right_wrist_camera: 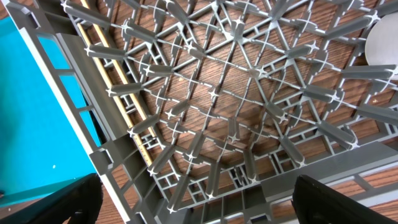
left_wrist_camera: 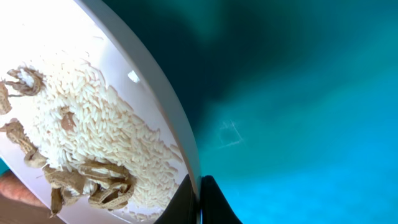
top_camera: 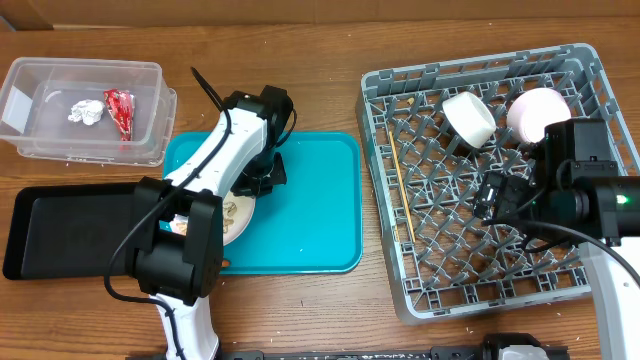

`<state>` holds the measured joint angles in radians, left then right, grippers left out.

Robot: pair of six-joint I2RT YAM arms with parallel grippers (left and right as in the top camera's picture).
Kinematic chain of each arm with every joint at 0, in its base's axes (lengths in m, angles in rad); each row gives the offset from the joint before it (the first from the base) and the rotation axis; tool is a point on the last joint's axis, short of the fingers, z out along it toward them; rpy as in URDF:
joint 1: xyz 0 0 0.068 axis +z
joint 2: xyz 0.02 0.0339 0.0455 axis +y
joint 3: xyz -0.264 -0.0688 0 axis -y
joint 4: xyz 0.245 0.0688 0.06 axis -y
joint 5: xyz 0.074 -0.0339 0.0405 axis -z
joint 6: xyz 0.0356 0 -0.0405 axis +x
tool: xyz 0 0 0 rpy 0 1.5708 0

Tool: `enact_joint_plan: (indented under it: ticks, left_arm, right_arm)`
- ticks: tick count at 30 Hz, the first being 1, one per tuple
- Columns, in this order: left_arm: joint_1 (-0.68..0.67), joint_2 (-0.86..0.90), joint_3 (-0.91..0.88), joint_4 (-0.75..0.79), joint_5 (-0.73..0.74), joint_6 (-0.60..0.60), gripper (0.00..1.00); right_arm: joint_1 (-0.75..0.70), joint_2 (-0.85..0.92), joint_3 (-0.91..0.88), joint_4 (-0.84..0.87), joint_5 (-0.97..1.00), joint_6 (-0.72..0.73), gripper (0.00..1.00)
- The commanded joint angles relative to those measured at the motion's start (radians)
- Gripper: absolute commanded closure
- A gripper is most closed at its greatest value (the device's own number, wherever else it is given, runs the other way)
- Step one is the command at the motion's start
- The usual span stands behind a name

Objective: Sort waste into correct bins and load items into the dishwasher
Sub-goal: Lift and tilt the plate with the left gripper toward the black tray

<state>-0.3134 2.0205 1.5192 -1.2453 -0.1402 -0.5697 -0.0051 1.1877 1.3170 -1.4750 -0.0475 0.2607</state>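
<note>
My left gripper (top_camera: 252,186) (left_wrist_camera: 199,200) is shut on the rim of the round white plate (top_camera: 237,214) (left_wrist_camera: 93,93), which sits tilted over the teal tray (top_camera: 310,200) (left_wrist_camera: 298,93). Rice and beige nut scraps (left_wrist_camera: 87,143) lie on the plate, with an orange piece (left_wrist_camera: 13,190) at its lower edge. The clear tub (top_camera: 30,100) holds the paper ball (top_camera: 85,110) and red wrapper (top_camera: 120,108). The black tray (top_camera: 60,232) lies left of the plate. My right gripper (top_camera: 497,196) (right_wrist_camera: 199,205) hangs open above the grey dish rack (top_camera: 560,280) (right_wrist_camera: 236,93), holding nothing.
In the rack are a small white cup (top_camera: 469,115), a pale pink bowl (top_camera: 536,112) and chopsticks (top_camera: 403,190) (right_wrist_camera: 118,68) along its left side. The left arm (top_camera: 215,150) stretches across the teal tray. Bare wood table (top_camera: 320,60) surrounds everything.
</note>
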Motion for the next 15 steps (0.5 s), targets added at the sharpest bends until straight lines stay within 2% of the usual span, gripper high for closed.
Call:
enact_joint_plan:
  ticks: [1, 15]
  left_arm:
    - [0.001, 0.014, 0.055, -0.026, -0.029, -0.006, 0.96]
    - [0.001, 0.014, 0.148, -0.174, -0.08, -0.018, 0.96]
  right_arm:
    - [-0.002, -0.003, -0.003, 0.004, 0.002, -0.007, 0.0]
    - [-0.002, -0.003, -0.003, 0.004, 0.002, -0.007, 0.0]
